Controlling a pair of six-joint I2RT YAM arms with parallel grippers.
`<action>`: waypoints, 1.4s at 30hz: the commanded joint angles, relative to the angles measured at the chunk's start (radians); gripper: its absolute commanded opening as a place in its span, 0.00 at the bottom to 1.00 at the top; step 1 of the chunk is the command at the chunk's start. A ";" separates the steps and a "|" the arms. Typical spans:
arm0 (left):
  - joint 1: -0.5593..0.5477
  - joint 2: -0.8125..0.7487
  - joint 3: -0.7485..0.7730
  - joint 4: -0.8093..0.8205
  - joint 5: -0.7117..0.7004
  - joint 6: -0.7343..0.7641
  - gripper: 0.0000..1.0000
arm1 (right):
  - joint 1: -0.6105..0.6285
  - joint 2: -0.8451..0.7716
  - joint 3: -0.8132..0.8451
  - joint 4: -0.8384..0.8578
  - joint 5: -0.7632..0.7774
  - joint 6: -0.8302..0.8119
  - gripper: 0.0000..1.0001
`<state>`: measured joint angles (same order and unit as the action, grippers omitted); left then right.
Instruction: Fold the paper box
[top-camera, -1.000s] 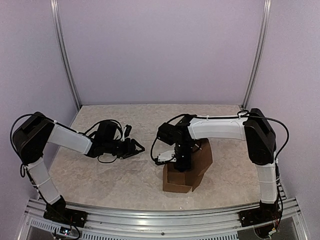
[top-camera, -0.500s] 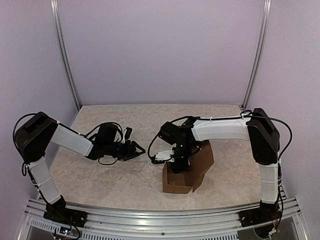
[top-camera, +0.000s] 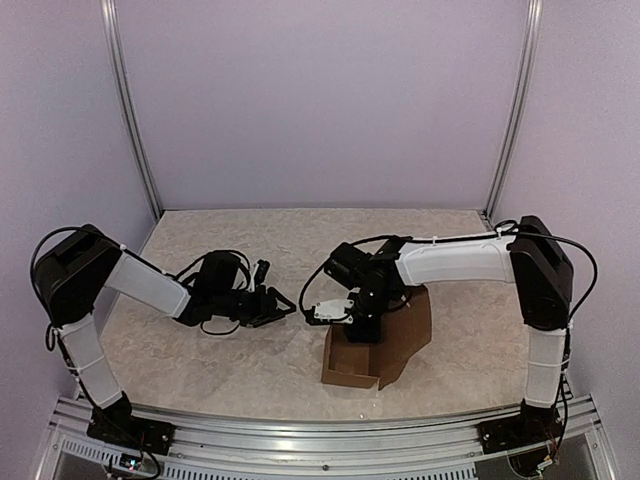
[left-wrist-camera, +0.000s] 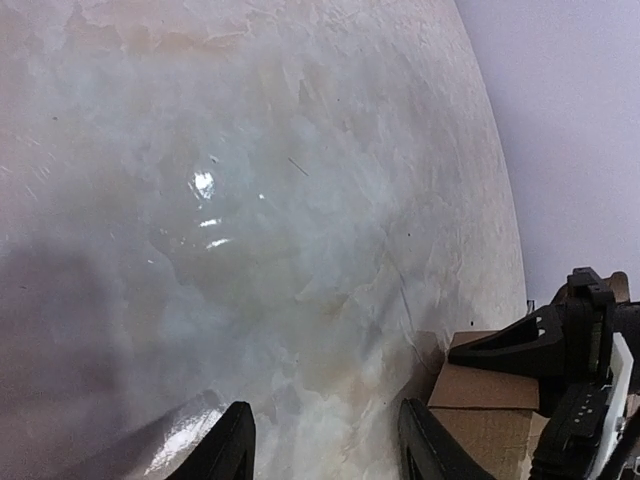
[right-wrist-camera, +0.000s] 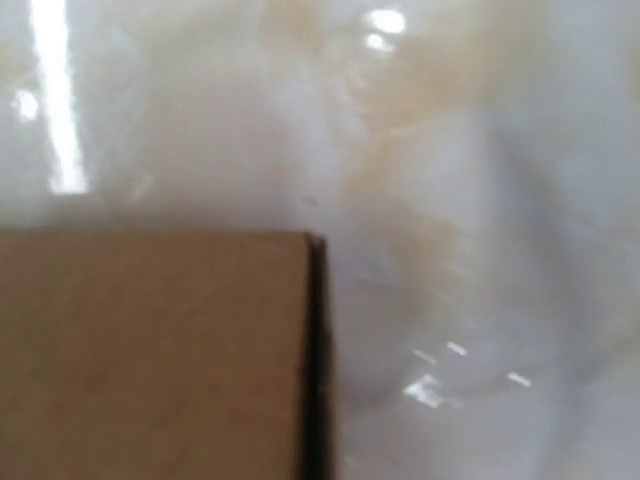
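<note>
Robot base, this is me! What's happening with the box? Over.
Left gripper jaws open, empty. Right gripper jaws shut, at plain brown cardboard box, partly folded. No obstruction seen.

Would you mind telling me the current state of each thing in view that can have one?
paper box: partly folded, top open, standing on the table.
left end effector: open, empty, low over the table, apart from the box.
right end effector: shut, reaching down at the box's open top; whether it pinches cardboard cannot be told.
</note>
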<state>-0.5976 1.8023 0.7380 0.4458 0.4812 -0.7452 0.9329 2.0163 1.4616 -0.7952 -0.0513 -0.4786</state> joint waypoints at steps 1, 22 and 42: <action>-0.054 0.043 -0.015 0.069 0.029 -0.032 0.48 | -0.006 -0.142 -0.014 0.099 0.077 -0.012 0.00; -0.133 0.194 0.022 0.635 0.136 -0.223 0.45 | -0.006 -0.122 0.042 0.268 0.225 0.018 0.00; -0.087 0.245 0.009 0.791 0.157 -0.313 0.42 | -0.014 -0.053 0.048 0.299 0.115 0.103 0.04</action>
<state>-0.6930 2.0422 0.7628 1.0332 0.5926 -0.9817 0.9272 1.9190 1.4811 -0.4675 0.1696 -0.4191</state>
